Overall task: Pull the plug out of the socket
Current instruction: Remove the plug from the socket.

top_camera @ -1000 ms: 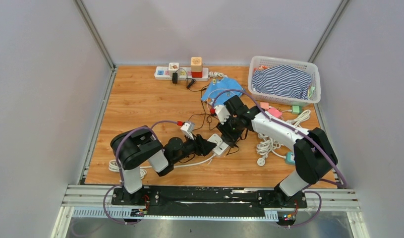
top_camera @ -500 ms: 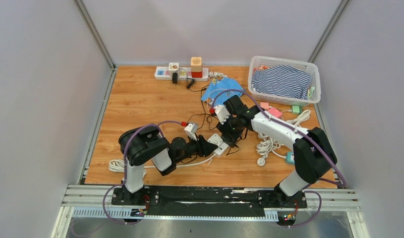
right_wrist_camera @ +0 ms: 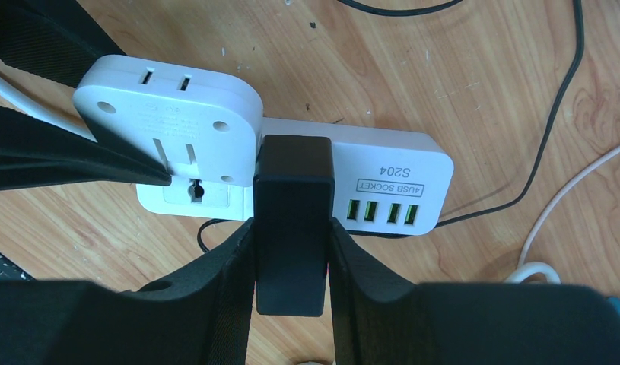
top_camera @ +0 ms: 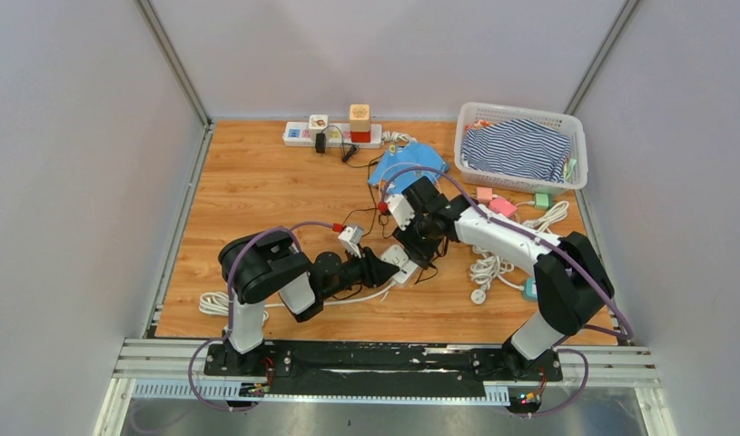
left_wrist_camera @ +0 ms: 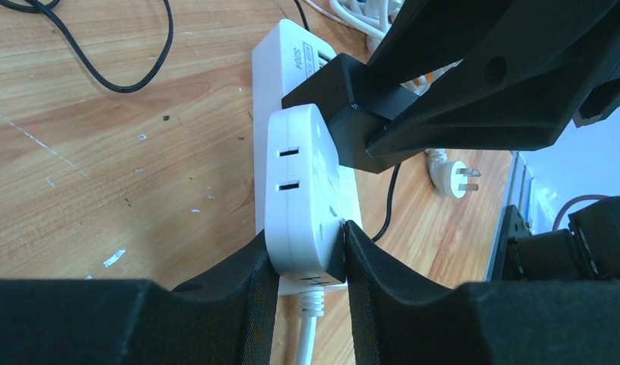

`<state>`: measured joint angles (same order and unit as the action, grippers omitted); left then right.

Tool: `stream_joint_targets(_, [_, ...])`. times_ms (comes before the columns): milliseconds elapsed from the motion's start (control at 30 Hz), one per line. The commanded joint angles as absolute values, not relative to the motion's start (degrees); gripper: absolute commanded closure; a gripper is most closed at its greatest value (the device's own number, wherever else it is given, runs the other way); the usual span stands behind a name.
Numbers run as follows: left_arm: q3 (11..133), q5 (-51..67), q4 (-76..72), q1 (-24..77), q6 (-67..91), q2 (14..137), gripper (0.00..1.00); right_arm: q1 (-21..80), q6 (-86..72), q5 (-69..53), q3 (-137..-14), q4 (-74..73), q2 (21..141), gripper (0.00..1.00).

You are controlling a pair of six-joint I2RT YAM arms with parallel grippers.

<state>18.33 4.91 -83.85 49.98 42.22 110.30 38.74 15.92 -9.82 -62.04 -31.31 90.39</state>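
Near the middle of the wooden worktop point(top_camera: 257, 191) lies the socket, a white power strip point(right_wrist_camera: 390, 163) with four green USB ports along one side. The black plug point(right_wrist_camera: 293, 175) is still seated in it, standing up from the strip's face just beside a white adapter block point(right_wrist_camera: 170, 106) that sits over the cord end. The right claw point(right_wrist_camera: 291, 228) is closed on the black plug, one finger pressed flat against each side of it. The left claw point(left_wrist_camera: 306, 251) reaches in low from the opposite side and is clamped on the white adapter block, both pads touching its sides, with the strip's white cord running out beneath them. The two claws nearly meet over the strip, the right one tilted down across it in the left wrist view. Thin black cables loop over the boards around the strip. At the far right stands a white basket point(top_camera: 518, 107) holding striped cloth, and a second strip point(top_camera: 298, 134) lies along the back edge, well apart from the arms.
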Motion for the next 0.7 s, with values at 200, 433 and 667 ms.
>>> stream_joint_targets(200, [18.16, 0.09, -77.98, 49.92, 45.77, 111.35, 0.65, 39.67, 16.34, -5.1, -60.65, -31.87, 94.79, 1.0])
stream_joint_targets(433, [18.3, 0.41, -77.62, 49.92, 46.04, 111.87, 0.66, 39.77, 15.68, -16.86, -61.78, -34.55, 94.62, 1.0])
stream_joint_targets(667, [18.15, 3.54, -80.3, 49.9, 46.28, 111.16, 0.43, 39.01, 15.45, -7.83, -61.62, -33.46, 97.29, 1.0])
